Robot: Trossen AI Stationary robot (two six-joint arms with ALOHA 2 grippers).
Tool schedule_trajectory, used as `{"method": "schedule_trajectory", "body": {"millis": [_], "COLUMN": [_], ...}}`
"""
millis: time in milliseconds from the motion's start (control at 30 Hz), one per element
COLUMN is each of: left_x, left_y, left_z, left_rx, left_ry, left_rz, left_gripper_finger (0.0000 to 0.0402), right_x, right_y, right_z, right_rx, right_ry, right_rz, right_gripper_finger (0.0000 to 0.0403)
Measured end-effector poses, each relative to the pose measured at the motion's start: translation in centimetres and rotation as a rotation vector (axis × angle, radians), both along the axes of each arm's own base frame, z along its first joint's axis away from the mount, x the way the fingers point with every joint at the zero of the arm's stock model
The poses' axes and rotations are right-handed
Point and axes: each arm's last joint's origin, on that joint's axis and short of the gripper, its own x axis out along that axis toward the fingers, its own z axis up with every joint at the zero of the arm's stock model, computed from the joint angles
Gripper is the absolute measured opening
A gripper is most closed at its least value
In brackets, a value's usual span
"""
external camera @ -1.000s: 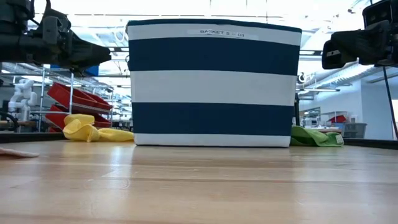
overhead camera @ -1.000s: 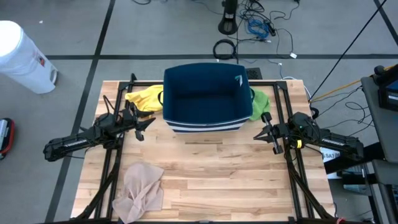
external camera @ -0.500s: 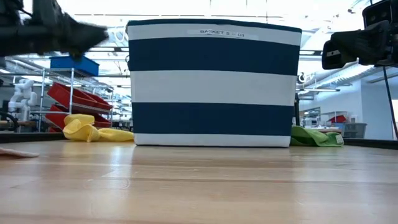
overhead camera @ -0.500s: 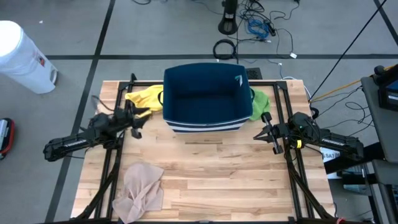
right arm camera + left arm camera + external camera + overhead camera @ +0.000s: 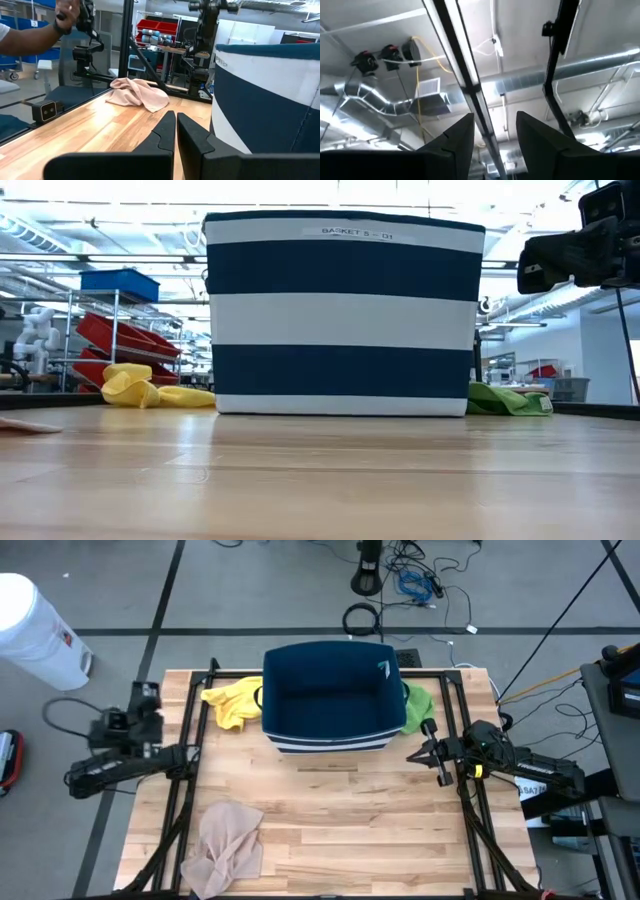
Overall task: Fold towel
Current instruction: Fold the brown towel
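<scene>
While the pink towel [image 5: 228, 845] is lying crumpled near the table's front-left corner, nothing's folded yet — whole job's remaining. Left gripper [image 5: 492, 135] is pointing at the ceiling, fingers apart, empty; right gripper [image 5: 432, 753] is sitting shut beside the basket [image 5: 330, 695], holding nothing.

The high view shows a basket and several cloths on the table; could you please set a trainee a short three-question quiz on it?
1. True or false: the pink towel lies inside the basket.
2. Which cloth lies beside the basket on the right arm's side: A yellow, B green, C pink?
3. Fill in: the right gripper hovers above the table, its fingers ____.

Key: 1 false, it lies on the table's near left part. 2 B, the green cloth; the yellow cloth is on the left side. 3 shut, holding nothing.
</scene>
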Motion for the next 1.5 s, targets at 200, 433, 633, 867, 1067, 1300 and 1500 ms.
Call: {"method": "schedule_trajectory", "body": {"millis": [200, 433, 633, 867, 1067, 1300, 1500], "left_x": [2.1, 6.3, 8.7, 11.8, 11.6, 9.5, 10.8], "left_y": [0.8, 2.3, 2.9, 2.5, 2.2, 1.7, 2.0], "left_z": [3.8, 1.3, -3.6, -9.1, -7.1, -0.3, 3.0], "left_rx": [-0.138, -0.375, -0.531, -0.414, -0.258, -0.083, -0.168], "left_ry": [0.432, 1.044, 1.384, 1.153, 0.584, 0.211, 0.634], "left_rz": [0.056, 0.087, 0.064, -0.053, -0.097, -0.091, -0.053], "left_gripper_finger": [0.0153, 0.0153, 0.0153, 0.0153, 0.0153, 0.0153, 0.0153], "right_x": [0.0, 0.0, 0.0, 0.0, 0.0, 0.0, 0.0], "right_y": [0.0, 0.0, 0.0, 0.0, 0.0, 0.0, 0.0], "right_z": [0.0, 0.0, 0.0, 0.0, 0.0, 0.0, 0.0], "right_rx": [0.001, 0.000, 0.000, 0.000, 0.000, 0.000, 0.000], "right_ry": [0.000, 0.000, 0.000, -0.001, 0.000, 0.000, 0.000], "right_rz": [-0.007, -0.006, -0.006, -0.006, -0.006, -0.006, -0.006], "right_gripper_finger": [0.0006, 0.0006, 0.0006, 0.0006, 0.0006, 0.0006, 0.0006]}}
